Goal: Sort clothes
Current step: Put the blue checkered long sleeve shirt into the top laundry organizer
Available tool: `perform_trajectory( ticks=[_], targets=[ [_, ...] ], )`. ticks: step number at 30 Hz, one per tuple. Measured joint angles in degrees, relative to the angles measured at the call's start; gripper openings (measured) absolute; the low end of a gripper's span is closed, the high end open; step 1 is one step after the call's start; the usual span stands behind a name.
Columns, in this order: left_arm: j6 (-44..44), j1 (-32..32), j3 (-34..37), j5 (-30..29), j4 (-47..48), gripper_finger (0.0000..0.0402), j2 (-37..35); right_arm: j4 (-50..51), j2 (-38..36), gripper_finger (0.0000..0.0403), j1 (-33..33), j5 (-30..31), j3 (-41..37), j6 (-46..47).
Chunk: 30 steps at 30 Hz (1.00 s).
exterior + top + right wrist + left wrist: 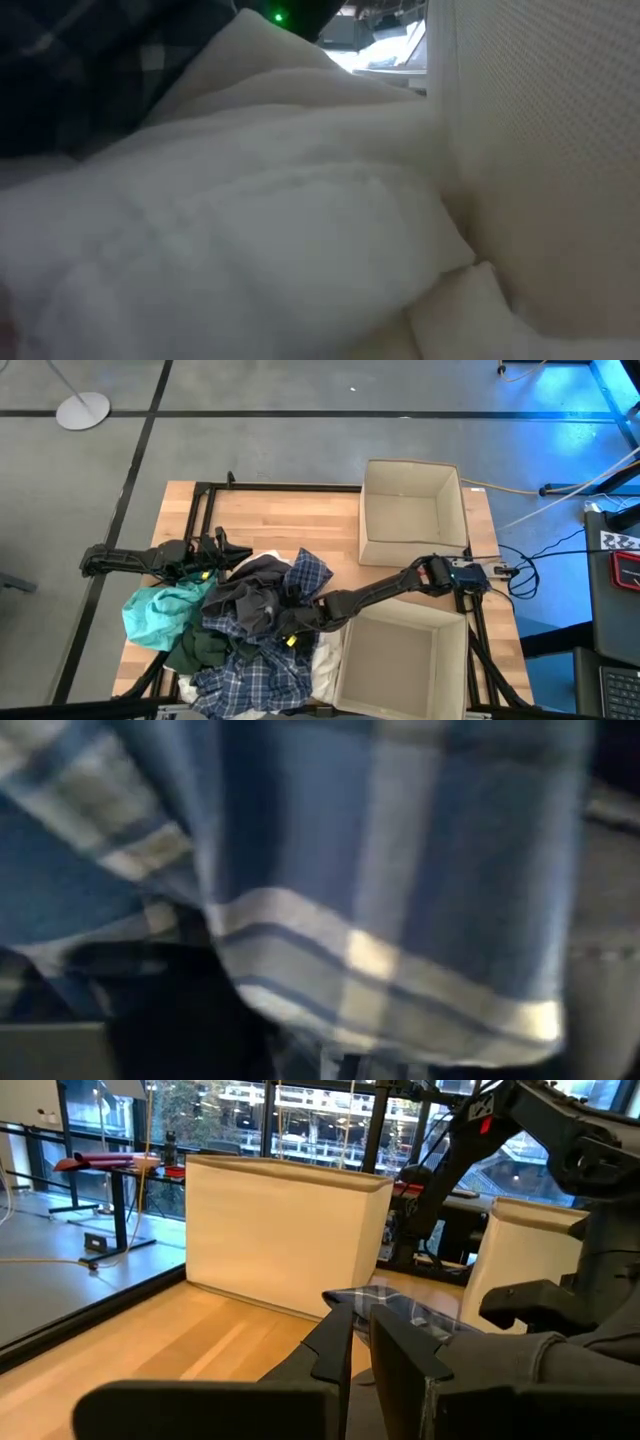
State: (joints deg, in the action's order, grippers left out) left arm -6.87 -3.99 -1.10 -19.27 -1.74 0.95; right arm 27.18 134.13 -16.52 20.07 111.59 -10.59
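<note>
1. Heap of soft fabric clothes lies on the near-left part of the wooden desk: teal piece, blue-and-white plaid shirt, dark grey, dark green, white.
2. Right gripper is down in the heap's middle w/ plaid cloth right at its camera; can't tell the fingers' state.
3. Left gripper at the heap's far-left edge, fingers clenched, nothing held.
4. Two tan cardboard boxes, far and near, at the desk's right.

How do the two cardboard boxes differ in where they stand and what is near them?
The far box stands away from the clothes pile, with bare table beside it; the near box has the pile's white garment against its side. The right arm reaches across the near box's corner, while nothing crosses the far box. Both are open-topped, tan, and look empty from above.
</note>
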Motion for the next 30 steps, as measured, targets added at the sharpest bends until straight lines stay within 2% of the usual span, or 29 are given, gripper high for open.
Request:
perform_trajectory(
  ticks=[5, 12, 18, 21, 25, 30],
  targets=[
    [0.28, 0.00, 0.00, 0.02, -0.01, 0.0029, 0.00, -2.34, 0.13, 0.0155, 0.18, 0.61, -0.02, -0.11],
    [0.43, 0.01, 0.00, 0.02, 0.00, 0.0029, -0.04, -2.85, 0.13, 0.0106, 0.50, 0.26, -0.04, -1.55],
    [0.96, 0.00, 0.00, 0.02, 0.00, 0.0029, -0.04, -2.29, -0.39, 0.0019, 0.42, -0.09, -0.07, -3.23],
    [0.94, 0.00, 0.00, 0.02, -0.02, 0.0029, -0.04, -1.03, -2.51, 0.0020, 0.12, -0.92, -0.15, -2.87],
    [0.92, 0.02, 0.00, 0.02, 0.00, 0.0029, -0.04, 2.24, -6.14, 0.0019, -0.56, 3.87, -0.13, -3.93],
    [0.80, 0.02, 0.00, 0.00, 0.00, 0.0029, -0.04, 4.54, -10.61, 0.0014, -0.28, 4.90, -0.13, -4.69]
  ],
)
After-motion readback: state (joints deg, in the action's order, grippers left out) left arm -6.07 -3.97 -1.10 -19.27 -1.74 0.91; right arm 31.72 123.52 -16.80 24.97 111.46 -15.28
